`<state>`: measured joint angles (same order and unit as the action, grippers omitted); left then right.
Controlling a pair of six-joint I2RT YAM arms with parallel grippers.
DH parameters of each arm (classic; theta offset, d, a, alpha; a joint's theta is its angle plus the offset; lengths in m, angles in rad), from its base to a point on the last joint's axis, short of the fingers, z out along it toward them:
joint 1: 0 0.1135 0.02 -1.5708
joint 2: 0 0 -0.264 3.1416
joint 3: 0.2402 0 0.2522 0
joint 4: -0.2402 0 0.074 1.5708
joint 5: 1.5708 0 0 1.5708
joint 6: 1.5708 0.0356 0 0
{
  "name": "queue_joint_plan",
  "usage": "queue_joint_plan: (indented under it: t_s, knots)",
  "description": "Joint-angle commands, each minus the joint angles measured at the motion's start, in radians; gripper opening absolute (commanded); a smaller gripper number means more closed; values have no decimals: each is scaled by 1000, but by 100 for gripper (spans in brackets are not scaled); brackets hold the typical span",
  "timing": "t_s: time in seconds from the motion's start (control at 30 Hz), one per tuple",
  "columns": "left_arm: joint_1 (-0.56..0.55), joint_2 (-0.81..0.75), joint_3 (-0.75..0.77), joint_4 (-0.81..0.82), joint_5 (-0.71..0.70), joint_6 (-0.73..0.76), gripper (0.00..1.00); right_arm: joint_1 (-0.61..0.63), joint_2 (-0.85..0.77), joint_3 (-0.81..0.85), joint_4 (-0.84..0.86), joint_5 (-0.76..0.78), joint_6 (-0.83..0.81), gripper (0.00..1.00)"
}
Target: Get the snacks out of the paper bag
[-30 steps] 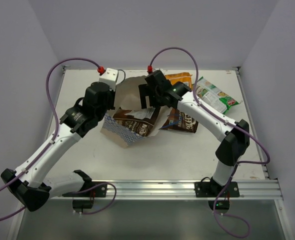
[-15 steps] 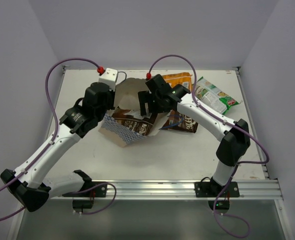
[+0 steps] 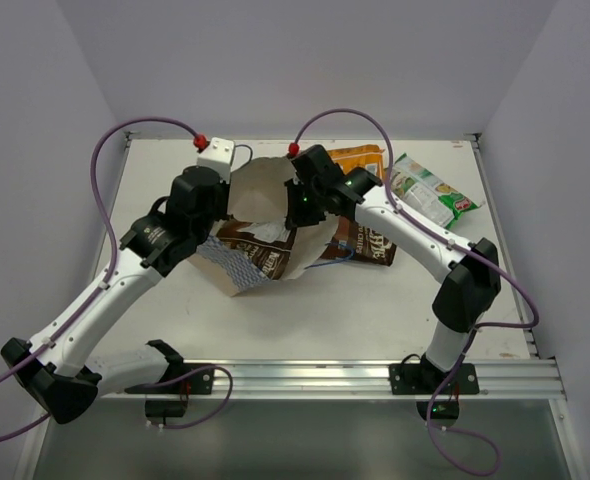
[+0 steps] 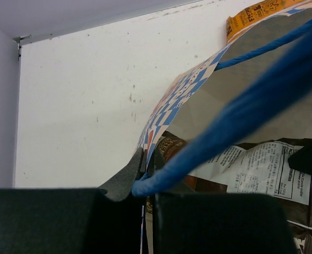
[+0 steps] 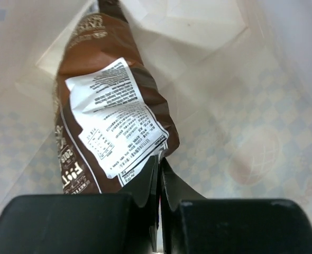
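Note:
The paper bag (image 3: 260, 185) stands at mid-table, mouth open upward. My left gripper (image 3: 225, 212) is shut on the bag's checkered rim (image 4: 169, 103) where the blue cord handle (image 4: 240, 114) is fixed. My right gripper (image 3: 297, 208) reaches into the mouth and is shut on the bottom edge of a dark brown packet (image 5: 100, 116) that lies inside the bag (image 5: 246, 111). From above, that packet (image 3: 247, 247) shows through the opening. A second brown packet (image 3: 367, 240), an orange one (image 3: 360, 158) and a green-and-white one (image 3: 430, 190) lie outside on the table.
The three loose packets lie to the right of the bag, under and behind my right forearm. A blue cord handle (image 3: 333, 256) trails from the bag onto the table. White walls enclose the table at the back and both sides.
My right gripper has gone from wide open to shut on the brown packet's edge, slightly deeper in the bag. The bag's mouth has shifted and crumpled a little.

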<state>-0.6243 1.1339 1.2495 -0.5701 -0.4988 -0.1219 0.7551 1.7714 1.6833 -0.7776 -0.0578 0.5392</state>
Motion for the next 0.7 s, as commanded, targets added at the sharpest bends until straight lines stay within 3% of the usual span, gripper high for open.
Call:
queue_joint_plan:
  t_s: [0.0,0.3,0.67]
  knots:
    - [-6,-37,-7,45,-15,-42,0,0,-62,68,35,-39,-5,0]
    - [-6,-19,-16,-14,-30,-97,0,1,-170,163,135,-181,-8,0]
    - [-5,-37,-30,-53,-9,-148,0,0,-266,291,193,-186,4,0]
